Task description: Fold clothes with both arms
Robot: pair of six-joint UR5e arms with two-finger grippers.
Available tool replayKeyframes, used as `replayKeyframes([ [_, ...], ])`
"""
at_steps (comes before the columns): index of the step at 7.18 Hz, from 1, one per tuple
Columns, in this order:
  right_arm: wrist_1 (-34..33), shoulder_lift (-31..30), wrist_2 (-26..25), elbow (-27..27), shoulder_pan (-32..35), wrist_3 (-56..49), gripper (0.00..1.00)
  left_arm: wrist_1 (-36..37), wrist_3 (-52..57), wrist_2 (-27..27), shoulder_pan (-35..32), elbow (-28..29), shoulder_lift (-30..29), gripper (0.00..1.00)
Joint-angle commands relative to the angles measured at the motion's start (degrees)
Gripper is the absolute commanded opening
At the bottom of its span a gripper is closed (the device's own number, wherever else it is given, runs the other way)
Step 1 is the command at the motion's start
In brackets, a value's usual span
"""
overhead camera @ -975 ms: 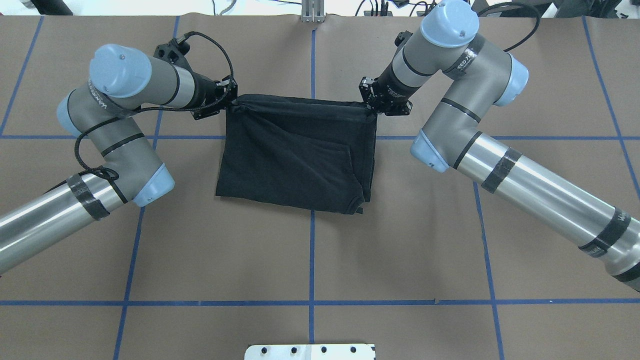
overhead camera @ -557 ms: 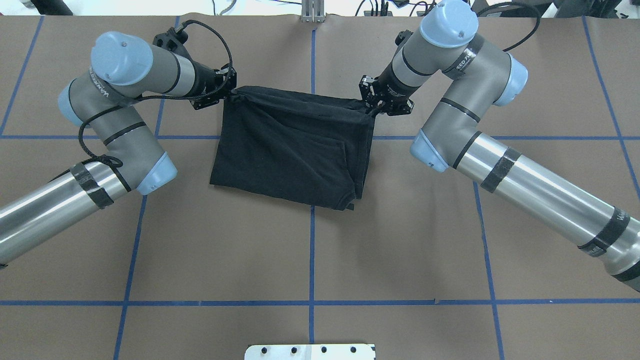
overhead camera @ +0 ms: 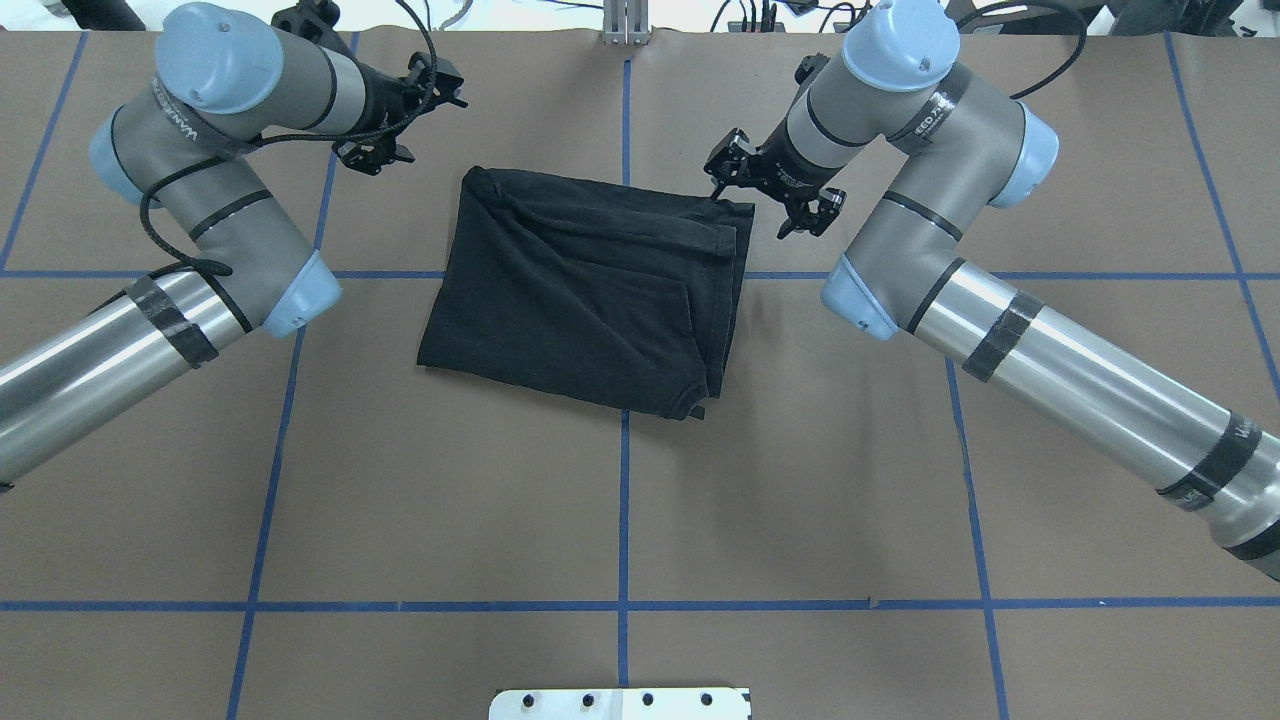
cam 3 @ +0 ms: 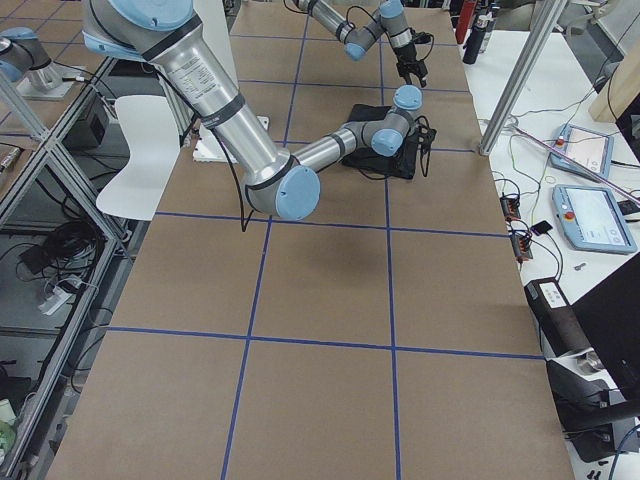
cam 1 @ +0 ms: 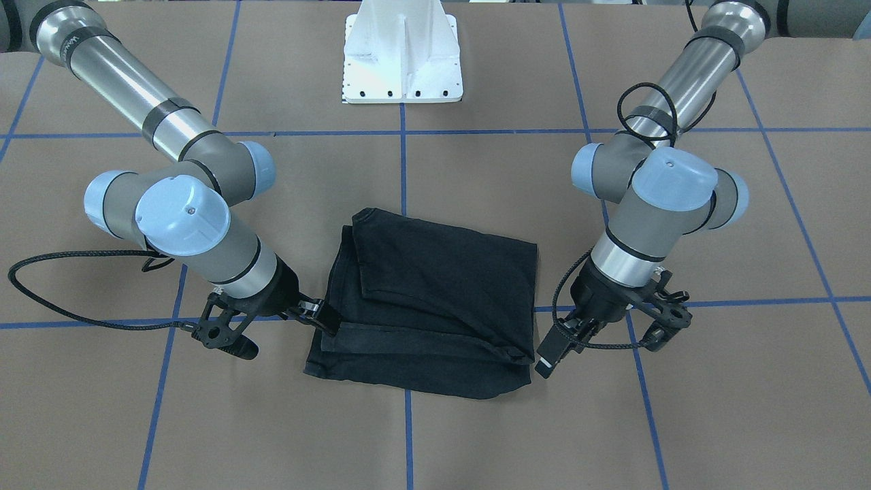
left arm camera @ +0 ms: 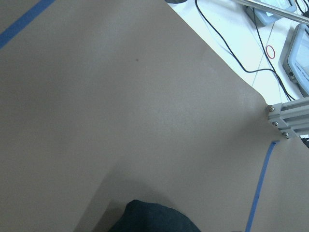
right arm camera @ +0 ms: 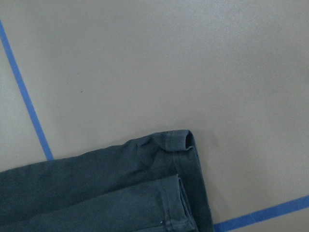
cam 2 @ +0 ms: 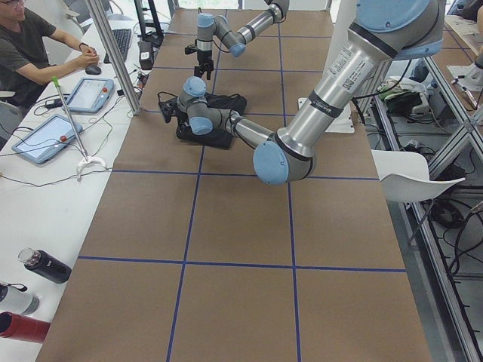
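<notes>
No legible text (arm lettering blurred)

One black T-shirt; one counter covered in brown paper; two arms, the left arm and the right arm; two end effectors, one to each arm, the left end effector and the right end effector; one white pedestal base; in the view from the robot's left, one person at the side desk; two tablets, the far tablet and the near tablet; three bottles, the black bottle, the pale bottle cut by the edge, and the red bottle; one white chair.
</notes>
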Motion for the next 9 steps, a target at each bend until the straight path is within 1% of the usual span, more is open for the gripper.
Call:
replayKeyframes([
  [1, 3.22, 0.70, -3.53, 1.40, -2.78, -3.60, 0.99, 0.09, 1.87, -0.24, -0.72, -0.11, 0.22, 1.00],
  [3, 3.87, 0.62, -14.50, 5.08, -8.93, -15.77, 0.99, 0.00, 5.20, -0.50, -0.90, -0.20, 0.49, 1.00],
  [4, 4.65, -0.34, -16.29, 5.27, -10.00, -22.02, 0.98, 0.00, 5.22, -0.50, -0.90, -0.20, 0.49, 1.00],
  [5, 6.92, -1.05, -16.49, 5.18, -10.19, -28.26, 0.91, -0.09, 5.22, -0.50, -0.90, -0.20, 0.57, 1.00],
  [6, 7.21, -1.84, -16.49, 5.27, -10.19, -31.02, 0.85, -0.09, 5.22, -0.50, -0.90, -0.20, 0.75, 1.00],
  [7, 7.21, -2.28, -17.45, 5.18, -10.80, -33.49, 0.81, -0.35, 5.22, -0.59, -0.90, -0.11, 1.27, 1.00],
  [8, 7.21, -2.55, -18.67, 5.10, -11.85, -34.12, 0.77, -0.35, 5.22, -0.51, -0.90, -0.11, 1.36, 1.00],
  [9, 7.21, -2.37, -18.69, 5.18, -11.95, -34.13, 0.70, -0.35, 5.39, -0.50, -0.90, -0.02, 1.63, 1.00],
])
